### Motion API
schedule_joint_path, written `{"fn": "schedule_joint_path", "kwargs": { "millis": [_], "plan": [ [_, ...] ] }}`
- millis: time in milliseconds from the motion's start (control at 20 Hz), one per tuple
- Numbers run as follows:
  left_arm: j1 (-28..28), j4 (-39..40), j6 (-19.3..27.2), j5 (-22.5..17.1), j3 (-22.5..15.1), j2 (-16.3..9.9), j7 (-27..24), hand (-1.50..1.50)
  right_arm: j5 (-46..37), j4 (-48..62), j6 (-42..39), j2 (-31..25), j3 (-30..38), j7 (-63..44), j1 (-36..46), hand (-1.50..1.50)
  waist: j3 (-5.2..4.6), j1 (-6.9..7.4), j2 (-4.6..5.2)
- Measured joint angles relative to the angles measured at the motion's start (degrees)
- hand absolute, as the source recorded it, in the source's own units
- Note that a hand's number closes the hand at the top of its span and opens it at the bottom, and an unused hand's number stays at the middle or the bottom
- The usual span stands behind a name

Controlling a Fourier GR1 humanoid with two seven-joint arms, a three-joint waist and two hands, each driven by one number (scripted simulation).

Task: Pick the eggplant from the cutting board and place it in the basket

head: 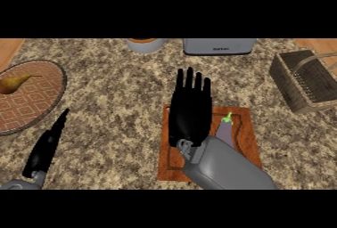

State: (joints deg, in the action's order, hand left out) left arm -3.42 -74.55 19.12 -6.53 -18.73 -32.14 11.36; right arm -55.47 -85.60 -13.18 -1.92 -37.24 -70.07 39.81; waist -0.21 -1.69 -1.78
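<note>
The eggplant (224, 130) lay on the cutting board (245, 116), its long axis running away from the robot, green stem at the far end. The right hand (191, 111) hovered flat over the board's left half, fingers (189, 82) straight and spread, holding nothing — the eggplant sat just to its right, partly hidden by the forearm. The left hand (45, 149) rested edge-on well to the left, fingers straight. The basket (304, 82) stood further right on the table (118, 89) — the right hand was clearly nearer.

The eggplant (226, 131) lies on the cutting board (247, 133), with the basket (304, 82) behind to its right.
</note>
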Motion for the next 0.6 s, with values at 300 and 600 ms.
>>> {"fn": "schedule_joint_path", "kwargs": {
  "millis": [300,600],
  "plan": [
    [0.6,-0.3,-0.2,0.2,0.6,-0.3,-0.5,0.0,-4.2,-6.7,-2.7,0.3,0.5,-0.3,-5.1,-1.5,0.07,-0.17,0.48],
    [0.1,-0.7,-0.7,0.7,0.9,0.0,-0.3,0.0,-8.8,-10.4,-4.9,0.5,0.7,0.0,-9.6,-1.5,0.14,0.54,1.08]
  ]
}}
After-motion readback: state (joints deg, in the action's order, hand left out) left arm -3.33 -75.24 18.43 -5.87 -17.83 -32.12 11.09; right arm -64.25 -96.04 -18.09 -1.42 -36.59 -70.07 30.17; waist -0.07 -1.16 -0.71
